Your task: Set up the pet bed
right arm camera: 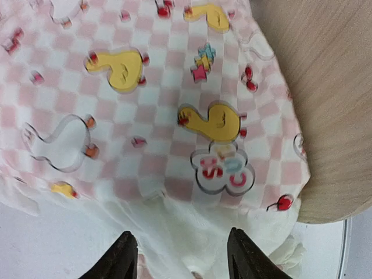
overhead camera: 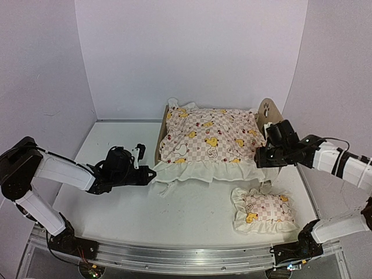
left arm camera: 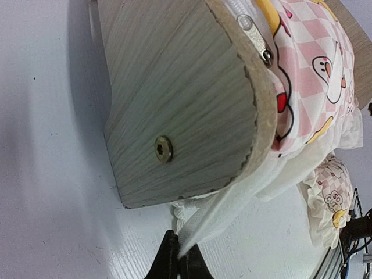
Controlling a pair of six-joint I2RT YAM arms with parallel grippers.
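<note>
Quilt (overhead camera: 209,142) spread over pet bed (overhead camera: 268,110); left tool (left arm camera: 179,261) clenched on quilt frill by footboard (left arm camera: 174,110); right tool (right arm camera: 183,256) released over frill; pillow (overhead camera: 263,209) unplaced, bench (overhead camera: 116,203) near-right corner.

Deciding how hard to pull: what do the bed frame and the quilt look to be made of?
The bed frame: light wood or wood-look board, matte; visible grain, a rough layered edge and a metal screw. The quilt: soft printed fabric, probably cotton, matte; it wrinkles and drapes, with a white frill.
</note>
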